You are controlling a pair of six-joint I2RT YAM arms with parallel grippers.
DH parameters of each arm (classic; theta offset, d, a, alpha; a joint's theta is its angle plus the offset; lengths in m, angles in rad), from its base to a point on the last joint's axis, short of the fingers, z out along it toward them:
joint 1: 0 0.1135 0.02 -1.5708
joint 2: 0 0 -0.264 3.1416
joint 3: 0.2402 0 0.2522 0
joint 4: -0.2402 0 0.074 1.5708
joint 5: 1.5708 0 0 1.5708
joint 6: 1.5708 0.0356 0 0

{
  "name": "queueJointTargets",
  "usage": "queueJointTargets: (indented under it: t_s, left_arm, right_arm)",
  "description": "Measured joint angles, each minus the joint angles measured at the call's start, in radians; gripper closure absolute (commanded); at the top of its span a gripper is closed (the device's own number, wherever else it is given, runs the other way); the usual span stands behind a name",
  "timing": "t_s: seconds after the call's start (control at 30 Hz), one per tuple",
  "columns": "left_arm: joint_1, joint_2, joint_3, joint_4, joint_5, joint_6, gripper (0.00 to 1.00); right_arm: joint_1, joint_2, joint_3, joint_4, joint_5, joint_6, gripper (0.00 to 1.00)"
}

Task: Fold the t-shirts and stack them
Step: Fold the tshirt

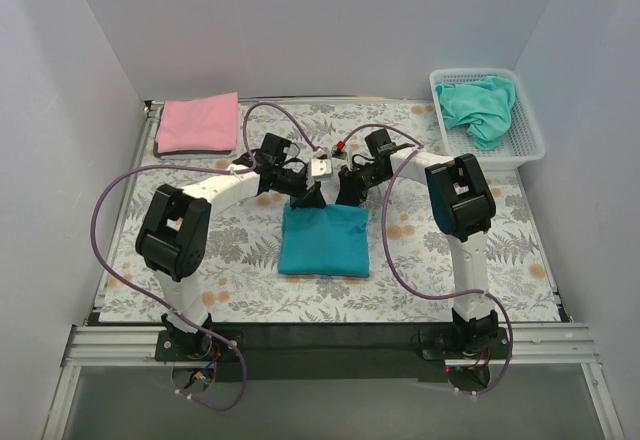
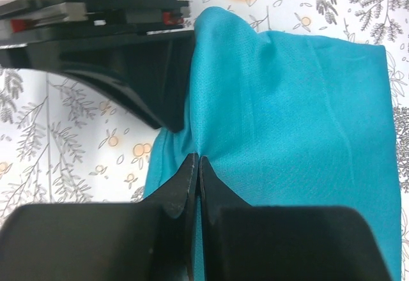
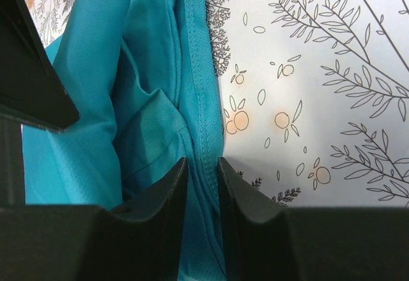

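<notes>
Pinching the far edge of the teal-blue t-shirt (image 1: 323,240), left gripper (image 2: 197,166) clamps cloth while right gripper (image 3: 203,172) is still part open; they should lift evenly, keeping the fold square.

Cover (image 1: 420,270): grey floral print, lay spread flat.
Basket (image 1: 533,132): white mesh, stood at the cover's far right corner.
</notes>
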Motion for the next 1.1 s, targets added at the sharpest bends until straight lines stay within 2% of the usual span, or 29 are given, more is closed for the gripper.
queueJointTargets:
  t_s: [0.57, 0.73, 0.93, 1.03, 1.1]
  left_arm:
    - [0.047, 0.053, 0.039, 0.013, -0.027, 0.039, 1.00]
    - [0.047, 0.084, 0.039, 0.031, -0.038, 0.054, 1.00]
    - [0.047, 0.122, 0.039, 0.053, -0.045, 0.053, 1.00]
    - [0.047, 0.138, 0.041, 0.055, -0.050, 0.048, 1.00]
    - [0.048, 0.148, 0.043, 0.058, -0.054, 0.043, 0.93]
  right_arm:
    - [0.000, 0.000, 0.010, -0.014, 0.005, 0.002, 0.69]
    - [-0.008, 0.000, 0.047, -0.050, 0.058, 0.001, 0.67]
    - [-0.073, -0.001, 0.102, -0.087, 0.146, 0.001, 0.66]
    - [-0.110, -0.016, 0.104, -0.114, 0.165, 0.006, 0.59]
    - [-0.124, -0.032, 0.103, -0.130, 0.164, 0.011, 0.52]
